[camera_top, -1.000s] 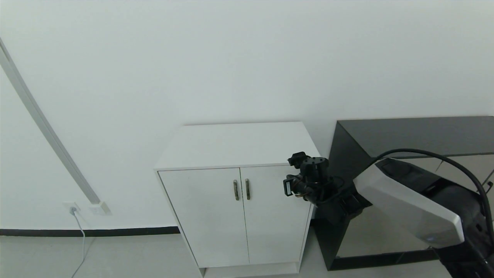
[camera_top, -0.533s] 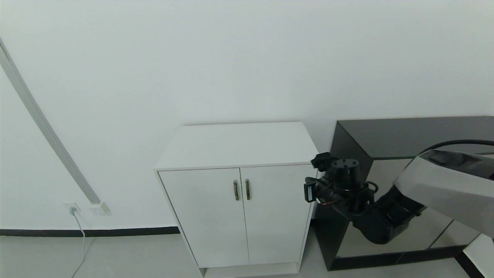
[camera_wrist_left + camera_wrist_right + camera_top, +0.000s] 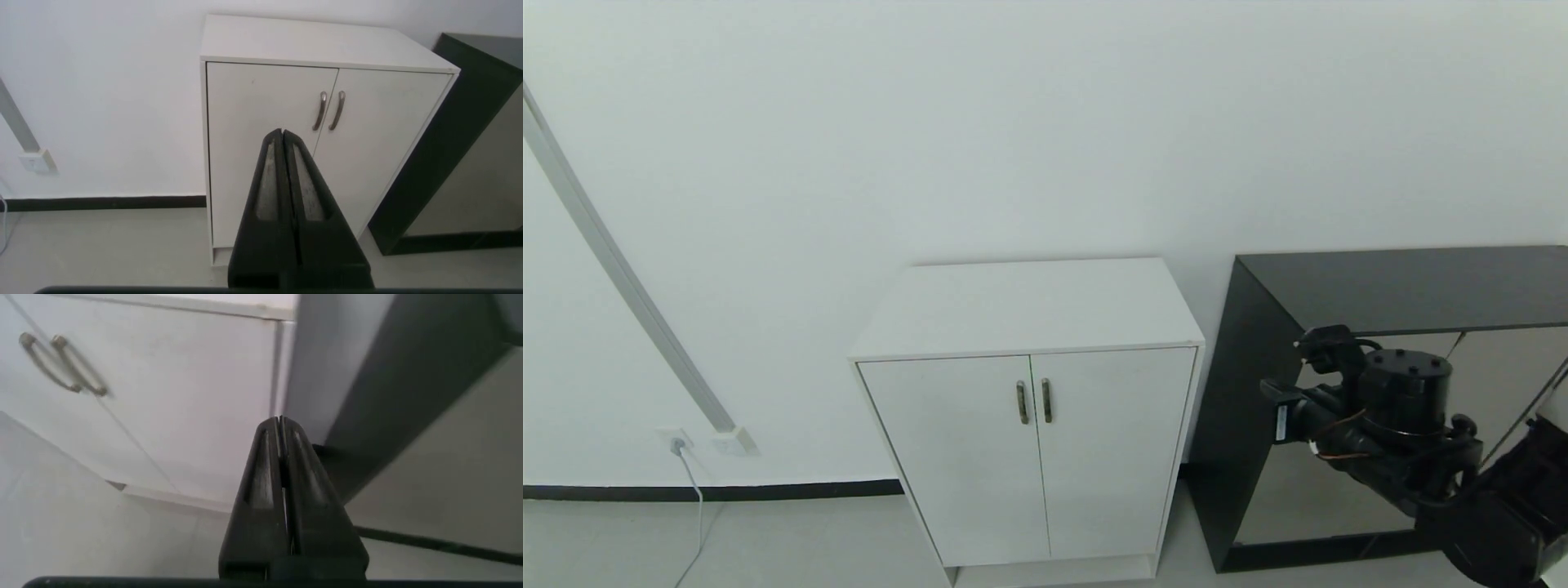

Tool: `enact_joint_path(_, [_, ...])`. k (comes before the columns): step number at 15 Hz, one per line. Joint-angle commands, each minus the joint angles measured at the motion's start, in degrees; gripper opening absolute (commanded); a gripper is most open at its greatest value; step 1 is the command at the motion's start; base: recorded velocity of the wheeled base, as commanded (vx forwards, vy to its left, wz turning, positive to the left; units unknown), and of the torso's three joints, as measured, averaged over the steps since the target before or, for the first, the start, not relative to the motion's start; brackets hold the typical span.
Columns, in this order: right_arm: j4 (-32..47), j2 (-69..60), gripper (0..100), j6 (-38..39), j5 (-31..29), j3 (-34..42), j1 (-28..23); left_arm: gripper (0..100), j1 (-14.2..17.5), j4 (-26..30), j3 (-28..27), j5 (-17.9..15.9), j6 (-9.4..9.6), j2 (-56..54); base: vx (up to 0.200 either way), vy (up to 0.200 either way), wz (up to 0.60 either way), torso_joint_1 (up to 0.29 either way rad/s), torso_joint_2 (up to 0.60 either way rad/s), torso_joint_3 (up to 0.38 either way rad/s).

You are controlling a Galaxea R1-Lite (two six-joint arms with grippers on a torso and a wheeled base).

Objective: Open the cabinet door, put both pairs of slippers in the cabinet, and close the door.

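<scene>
My left gripper (image 3: 283, 135) hung pressed together, facing the white cabinet (image 3: 1029, 310), whose two doors were shut. My right gripper (image 3: 280, 420), also pressed together, had swung rightward from the cabinet's right door to the black unit (image 3: 1405, 286).

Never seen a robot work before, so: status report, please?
Left gripper shut, empty. Right gripper shut, empty, by the black unit. Cabinet doors both closed. Nothing blocking them.

Cut off at head view's lower edge: foot of cabinet (image 3: 1029, 309); concealed behind both shut doors (image 3: 968, 457): interior; cut off at right edge: black unit (image 3: 1405, 286); cut off at left edge: wall conduit (image 3: 621, 278).
</scene>
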Motion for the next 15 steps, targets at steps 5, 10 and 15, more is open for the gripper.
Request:
enact_joint_path(5, [-0.3, -15.4, 0, -1.4, 0.3, 13.3, -8.2, 0, 0.0, 0.0, 0.0, 0.0, -0.04, 0.0, 0.0, 0.0, 0.0, 0.0, 0.0, 0.0])
enact_joint_path(10, [-0.2, -25.1, 0, -1.7, 0.5, 23.6, -10.1, 0, 0.0, 0.0, 0.0, 0.0, -0.04, 0.0, 0.0, 0.0, 0.0, 0.0, 0.0, 0.0])
enact_joint_path(15, [3.3, -33.1, 0, -1.2, 0.6, 28.8, -10.8, 0, 0.0, 0.0, 0.0, 0.0, -0.04, 0.0, 0.0, 0.0, 0.0, 0.0, 0.0, 0.0])
